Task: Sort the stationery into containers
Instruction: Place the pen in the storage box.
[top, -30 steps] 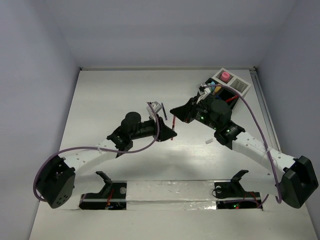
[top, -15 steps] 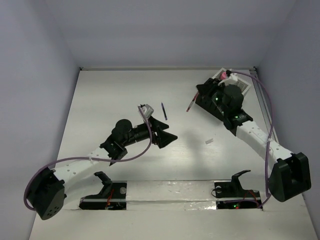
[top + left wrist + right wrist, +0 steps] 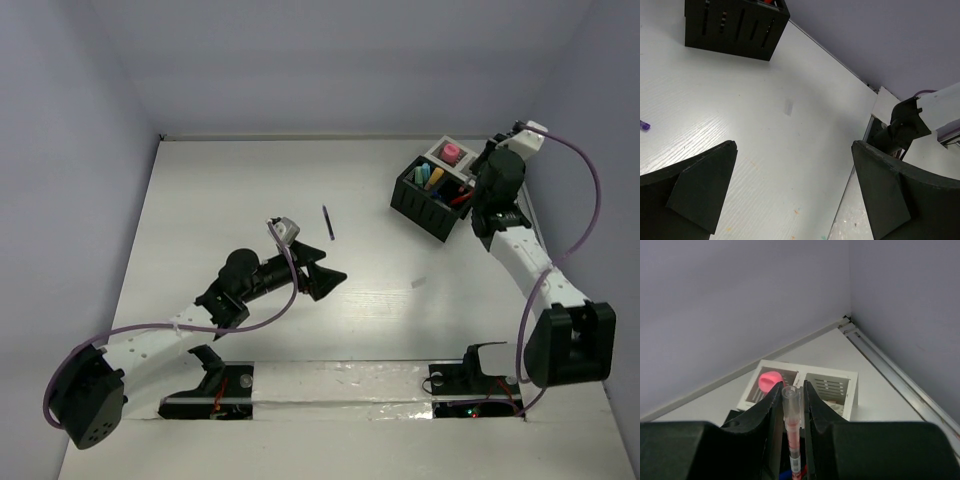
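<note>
The right claw (image 3: 790, 392) is closed on a red pen (image 3: 792, 440), which is gripped lengthwise between the two fingers with its clear end showing at their tips. Just beyond it the white section (image 3: 832, 385) of the containers is seen, with a pink-capped bottle (image 3: 769, 380) stood in one of its compartments. The black organizer box (image 3: 425, 205) joined to it is set at the far right of the desk (image 3: 230, 200), and coloured markers (image 3: 430, 178) are stood inside it. The left claw (image 3: 795, 195) is spread wide and nothing is held between its fingers; it is poised above bare desk near the middle. A dark blue pen (image 3: 327, 222) is seen lying on the desk just beyond that claw, well apart from the box.
</note>
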`<state>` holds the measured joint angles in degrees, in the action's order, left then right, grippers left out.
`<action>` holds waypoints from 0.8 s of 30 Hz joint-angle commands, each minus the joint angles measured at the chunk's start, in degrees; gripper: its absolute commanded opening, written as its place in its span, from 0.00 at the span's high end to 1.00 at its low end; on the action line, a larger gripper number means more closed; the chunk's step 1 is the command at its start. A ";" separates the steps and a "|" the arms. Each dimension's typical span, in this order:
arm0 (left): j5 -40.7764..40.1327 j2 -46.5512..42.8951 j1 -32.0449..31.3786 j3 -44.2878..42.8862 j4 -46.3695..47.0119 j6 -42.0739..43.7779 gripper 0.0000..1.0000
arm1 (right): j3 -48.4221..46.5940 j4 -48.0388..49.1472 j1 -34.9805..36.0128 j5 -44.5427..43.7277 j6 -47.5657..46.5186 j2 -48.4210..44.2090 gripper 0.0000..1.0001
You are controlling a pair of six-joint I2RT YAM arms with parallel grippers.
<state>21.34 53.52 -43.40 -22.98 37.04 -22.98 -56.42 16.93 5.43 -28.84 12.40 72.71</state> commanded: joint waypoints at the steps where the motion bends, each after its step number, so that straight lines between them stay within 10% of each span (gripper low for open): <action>1: 0.10 -1.40 -0.02 0.66 3.56 0.48 0.01 | -1.58 9.95 0.28 -4.56 -7.91 5.33 1.00; 8: -0.42 -1.14 -0.02 0.83 3.48 0.57 0.01 | 1.57 13.30 0.28 -2.54 -6.34 10.17 1.00; 16: -4.10 -0.43 -0.02 0.39 2.43 0.48 0.01 | 2.81 7.34 0.28 6.14 -0.37 6.84 0.31; 20: -7.71 -1.83 -0.02 0.48 1.37 0.48 0.01 | -0.87 1.36 2.38 8.88 0.43 4.55 0.28; 24: -12.63 -4.20 -0.02 1.27 0.94 -0.57 0.01 | -5.17 -6.97 9.49 17.13 0.95 5.24 0.48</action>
<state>13.58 52.25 -43.40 -22.20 36.36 -23.09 -56.12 16.03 9.50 -19.66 12.21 78.39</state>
